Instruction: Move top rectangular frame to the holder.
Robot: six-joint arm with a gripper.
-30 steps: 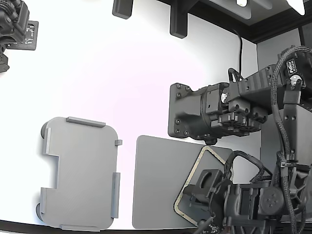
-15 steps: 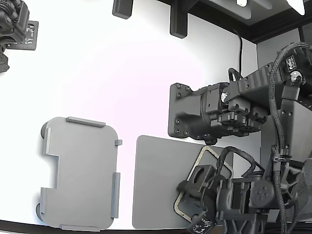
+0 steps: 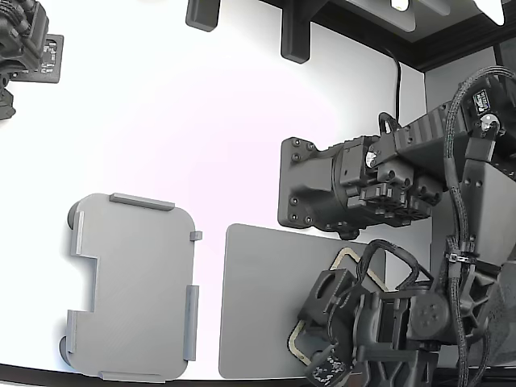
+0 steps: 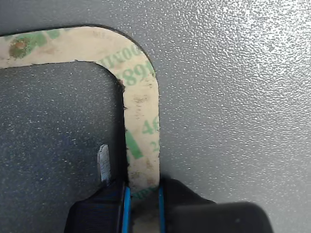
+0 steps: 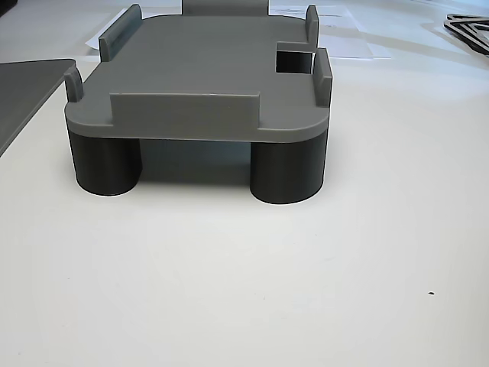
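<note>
While the holder (image 3: 133, 286) is left bare at the exterior view's left, the top rectangular frame (image 4: 141, 121) is pinched by the gripper (image 4: 143, 204) on the grey mat (image 3: 262, 298).

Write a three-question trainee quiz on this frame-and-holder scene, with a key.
1. True or false: the frame already lies in the holder.
2. The frame rests on: A) the grey mat B) the white table C) the holder.
3. In the wrist view, what sits between the fingers of the hand?

Key: 1 false; 2 A; 3 one side of the frame.
</note>
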